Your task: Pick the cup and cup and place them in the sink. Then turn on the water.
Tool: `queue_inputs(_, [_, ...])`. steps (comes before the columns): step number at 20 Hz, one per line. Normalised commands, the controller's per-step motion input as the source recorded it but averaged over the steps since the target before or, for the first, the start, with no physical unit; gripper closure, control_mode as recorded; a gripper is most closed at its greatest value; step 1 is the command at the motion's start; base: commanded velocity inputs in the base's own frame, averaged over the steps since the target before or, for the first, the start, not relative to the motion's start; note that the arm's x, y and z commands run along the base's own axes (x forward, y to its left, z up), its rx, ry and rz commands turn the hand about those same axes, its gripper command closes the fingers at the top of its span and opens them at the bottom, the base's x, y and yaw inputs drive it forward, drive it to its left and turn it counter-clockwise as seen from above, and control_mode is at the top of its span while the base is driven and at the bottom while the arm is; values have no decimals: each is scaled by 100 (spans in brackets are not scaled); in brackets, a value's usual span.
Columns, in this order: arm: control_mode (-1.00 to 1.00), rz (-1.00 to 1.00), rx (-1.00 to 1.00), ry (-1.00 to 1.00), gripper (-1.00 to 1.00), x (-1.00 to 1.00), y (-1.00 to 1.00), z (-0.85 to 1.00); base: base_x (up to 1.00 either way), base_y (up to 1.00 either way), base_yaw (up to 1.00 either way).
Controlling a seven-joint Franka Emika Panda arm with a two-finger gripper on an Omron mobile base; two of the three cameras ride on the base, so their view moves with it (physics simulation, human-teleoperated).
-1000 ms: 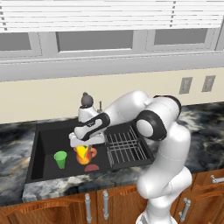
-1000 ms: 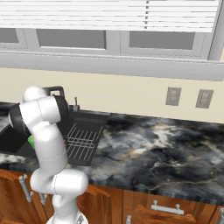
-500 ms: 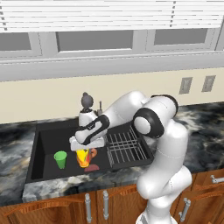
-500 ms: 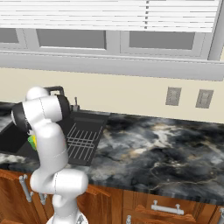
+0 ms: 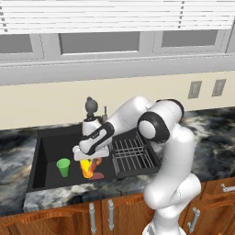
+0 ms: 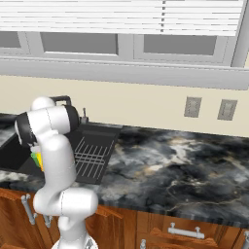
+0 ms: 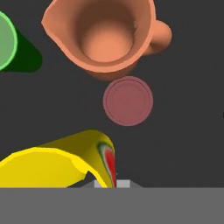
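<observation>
My gripper (image 5: 90,159) hangs low inside the black sink (image 5: 38,154), shut on the wall of the yellow cup (image 5: 86,168) with the orange-red pattern. The hand view has the yellow cup (image 7: 57,162) at the bottom, tilted, right at the gripper (image 7: 110,182). The green cup (image 5: 63,167) stands upright on the sink floor, just left of the yellow one and apart from it; its rim (image 7: 5,41) shows at the hand view's left edge. The black faucet (image 5: 91,106) rises behind the basin, and no water runs from it.
A terracotta jug (image 7: 105,37) with a handle stands on the sink floor ahead of the hand, beside a round reddish dish (image 7: 128,100). The wire rack (image 5: 131,154) fills the basin's right part. Marble counter (image 6: 185,165) stretches to the right.
The hand has sunk slightly deeper into the sink with the yellow cup still in its grip. The green cup has not moved.
</observation>
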Motion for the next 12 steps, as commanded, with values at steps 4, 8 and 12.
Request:
queue_inputs(4, [-100, 0, 0, 0, 100, 0, 0, -11, 0, 0, 0])
queue_inputs(8, [-100, 0, 0, 0, 100, 0, 0, -6, 0, 0, 0])
queue_inputs(12, [-100, 0, 0, 0, 100, 0, 0, -5, 0, 0, 0])
